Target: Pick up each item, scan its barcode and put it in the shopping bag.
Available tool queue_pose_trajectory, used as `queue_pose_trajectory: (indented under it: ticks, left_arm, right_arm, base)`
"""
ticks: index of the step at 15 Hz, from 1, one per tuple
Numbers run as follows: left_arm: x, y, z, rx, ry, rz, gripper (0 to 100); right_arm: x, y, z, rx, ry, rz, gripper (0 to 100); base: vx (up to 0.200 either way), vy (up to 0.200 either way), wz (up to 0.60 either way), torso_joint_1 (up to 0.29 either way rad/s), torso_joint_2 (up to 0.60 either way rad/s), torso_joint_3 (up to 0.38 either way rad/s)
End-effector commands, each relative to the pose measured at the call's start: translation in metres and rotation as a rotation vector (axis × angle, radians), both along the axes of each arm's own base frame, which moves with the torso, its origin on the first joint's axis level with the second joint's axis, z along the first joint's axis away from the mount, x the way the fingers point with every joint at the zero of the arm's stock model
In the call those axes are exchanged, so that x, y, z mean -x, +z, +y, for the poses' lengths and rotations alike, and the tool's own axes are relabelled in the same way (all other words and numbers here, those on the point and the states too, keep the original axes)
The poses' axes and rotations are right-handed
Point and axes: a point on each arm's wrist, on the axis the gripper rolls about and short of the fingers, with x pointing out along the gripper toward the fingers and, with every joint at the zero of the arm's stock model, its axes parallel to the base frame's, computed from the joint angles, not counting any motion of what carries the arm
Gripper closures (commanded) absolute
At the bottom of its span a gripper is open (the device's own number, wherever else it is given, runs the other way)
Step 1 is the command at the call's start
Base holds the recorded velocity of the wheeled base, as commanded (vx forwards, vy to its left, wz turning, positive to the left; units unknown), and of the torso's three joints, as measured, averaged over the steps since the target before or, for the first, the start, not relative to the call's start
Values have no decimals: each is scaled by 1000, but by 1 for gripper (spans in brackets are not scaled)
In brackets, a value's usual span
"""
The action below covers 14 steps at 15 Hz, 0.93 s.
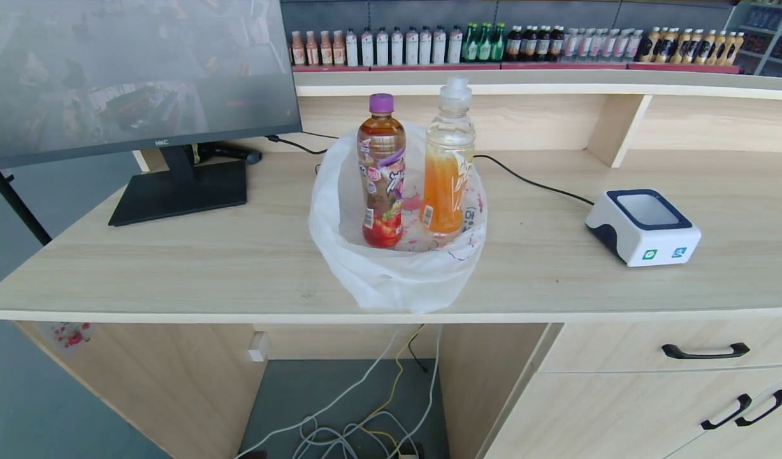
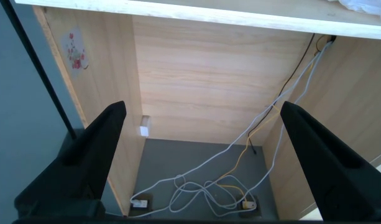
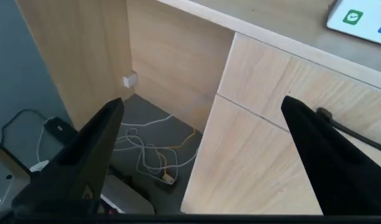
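Observation:
Two drink bottles stand upright inside the white shopping bag [image 1: 391, 268] at the middle of the counter: a purple-capped red tea bottle [image 1: 382, 172] and a clear-capped orange juice bottle [image 1: 448, 159]. The white and dark blue barcode scanner [image 1: 642, 226] sits on the counter to the bag's right; its corner [image 3: 361, 22] shows in the right wrist view. My left gripper [image 2: 202, 162] hangs open below the counter, facing the cable-strewn knee space. My right gripper [image 3: 202, 162] is open too, low in front of the cabinet, with nothing between its fingers.
A monitor [image 1: 136, 70] on a black stand occupies the counter's left rear. A black cable [image 1: 531, 182] runs from the scanner behind the bag. Drawers with black handles [image 1: 703, 352] sit under the counter's right side. Loose cables [image 1: 359, 421] lie on the floor below. Shelved bottles line the back wall.

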Motion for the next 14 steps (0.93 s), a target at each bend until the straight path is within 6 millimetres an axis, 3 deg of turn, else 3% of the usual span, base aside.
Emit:
queue_pose_trajectory:
  ticks: [1, 6, 12, 14]
  left_arm:
    - [0, 0, 0, 0, 0, 0, 0]
    - [0, 0, 0, 0, 0, 0, 0]
    - [0, 0, 0, 0, 0, 0, 0]
    - [0, 0, 0, 0, 0, 0, 0]
  right_arm:
    - [7, -5, -4, -47, -1, -75, 0]
    - [6, -5, -6, -145, -185, -10, 0]
    - [-12, -2, 4, -20, -325, 201, 0]
    - [-13, -2, 3, -23, -492, 212, 0]
  base:
    - [0, 0, 0, 0, 0, 0]
    - [0, 0, 0, 0, 0, 0]
    - [0, 0, 0, 0, 0, 0]
    - [0, 0, 0, 0, 0, 0]
